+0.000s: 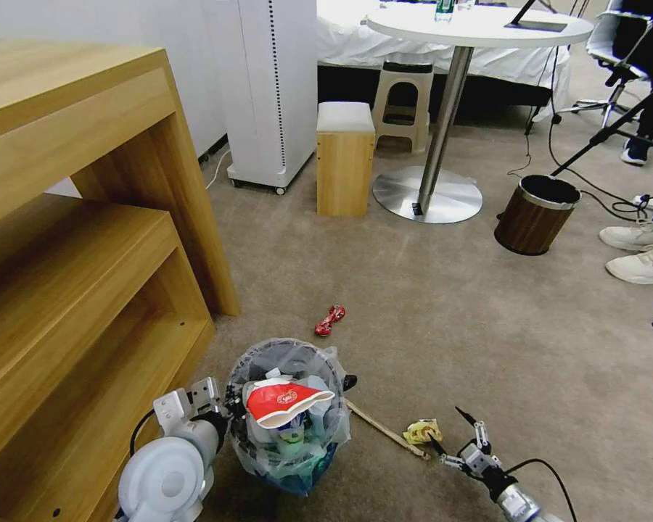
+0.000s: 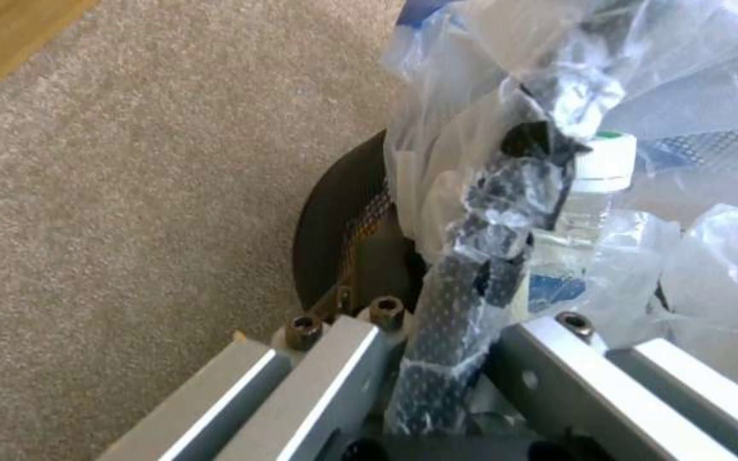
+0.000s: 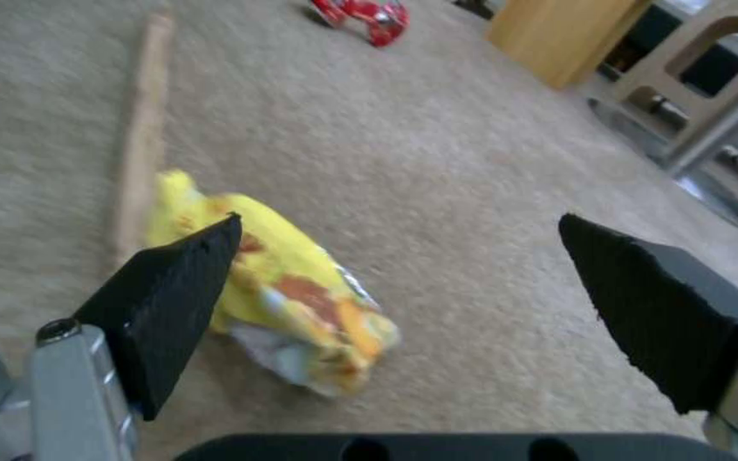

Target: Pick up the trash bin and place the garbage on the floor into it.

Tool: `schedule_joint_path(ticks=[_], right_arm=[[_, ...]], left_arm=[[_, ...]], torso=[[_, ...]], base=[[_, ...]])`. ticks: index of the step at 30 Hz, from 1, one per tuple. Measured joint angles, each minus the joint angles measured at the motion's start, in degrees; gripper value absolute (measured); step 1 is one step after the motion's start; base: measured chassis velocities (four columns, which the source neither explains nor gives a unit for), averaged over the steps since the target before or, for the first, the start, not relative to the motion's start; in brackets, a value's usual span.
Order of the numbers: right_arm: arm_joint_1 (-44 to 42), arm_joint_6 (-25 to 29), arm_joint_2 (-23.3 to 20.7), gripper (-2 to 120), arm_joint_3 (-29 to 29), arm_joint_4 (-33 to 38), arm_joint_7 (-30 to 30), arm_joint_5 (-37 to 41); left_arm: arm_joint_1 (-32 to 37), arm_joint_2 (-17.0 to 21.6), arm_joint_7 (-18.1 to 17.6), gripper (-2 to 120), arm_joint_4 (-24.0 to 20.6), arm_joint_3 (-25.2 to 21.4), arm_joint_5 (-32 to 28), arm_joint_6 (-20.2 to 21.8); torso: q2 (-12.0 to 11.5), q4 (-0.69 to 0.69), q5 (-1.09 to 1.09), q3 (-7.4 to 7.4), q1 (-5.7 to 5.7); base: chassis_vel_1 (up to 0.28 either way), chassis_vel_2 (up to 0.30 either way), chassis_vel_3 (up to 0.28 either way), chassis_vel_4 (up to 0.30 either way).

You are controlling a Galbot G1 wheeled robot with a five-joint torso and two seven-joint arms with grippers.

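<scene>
Claw work starts on the robot's left: the left claw (image 2: 437, 333) is clamped on the rim of the trash bin (image 1: 289, 413), its metal fingers (image 2: 335, 378) pinching perforated dark wire and crinkled clear bag. The left wrist view shows what the head view cannot: a white-capped plastic bottle (image 2: 596, 186) tucked inside the liner just past the grip. From the head view, the bin stands on the floor (image 1: 442, 304) beside the wooden shelf unit (image 1: 72, 239), with one flattened red paper cup (image 1: 286, 402) lying on top of its contents.

The right claw (image 1: 453, 431) hovers low with its two black pads (image 3: 173, 294) spread wide apart, holding nothing. The right wrist view shows one crumpled yellow wrapper (image 3: 292, 294) on the carpet just beside one pad, not between them, and one wooden stick (image 3: 143, 128) lying just beyond it. The head view shows that stick running from near the bin toward the wrapper.

One red wrapper (image 1: 330, 320) lies farther out on the beige carpet, well apart from both claws. Beyond it stand one round white surface (image 1: 479, 25) on a steel pedestal, two stools, one white appliance and one brown wood-grain bin (image 1: 535, 214).
</scene>
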Motion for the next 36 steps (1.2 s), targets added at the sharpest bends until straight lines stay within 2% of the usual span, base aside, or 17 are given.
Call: schedule_joint_path(ticks=[8, 19, 23, 36], right_arm=[[-1.66, 0.02, -1.55, 97, -0.15, 3.53, -2.0, 0.15], [-2.98, 0.05, -1.09, 96, 0.57, 0.11, -1.83, -1.38], [-2.5, 0.07, -0.97, 91, 0.59, -0.52, -1.95, -1.34], [0.11, 0.11, 0.56, 92, 0.32, -4.18, -1.71, -2.01]], left_arm=[[-0.29, -0.1, 0.08, 0, 0.12, 0.11, 0.09, -0.05], [-0.04, 0.19, 0.23, 0, -0.09, -0.11, 0.1, -0.15], [0.1, 0.21, 0.23, 0, -0.16, -0.11, 0.12, -0.18], [0.83, 0.58, 0.78, 0, -0.75, -0.58, 0.41, -0.55]], torso=[[0.0, 0.0, 0.0, 0.0, 0.0], [0.0, -0.01, 0.01, 0.0, 0.0], [0.0, 0.01, 0.01, 0.0, 0.0], [0.0, 0.0, 0.01, 0.0, 0.0]], base=[[0.0, 0.0, 0.0, 0.0], [0.0, 0.0, 0.0, 0.0], [0.0, 0.0, 0.0, 0.0], [0.0, 0.0, 0.0, 0.0]])
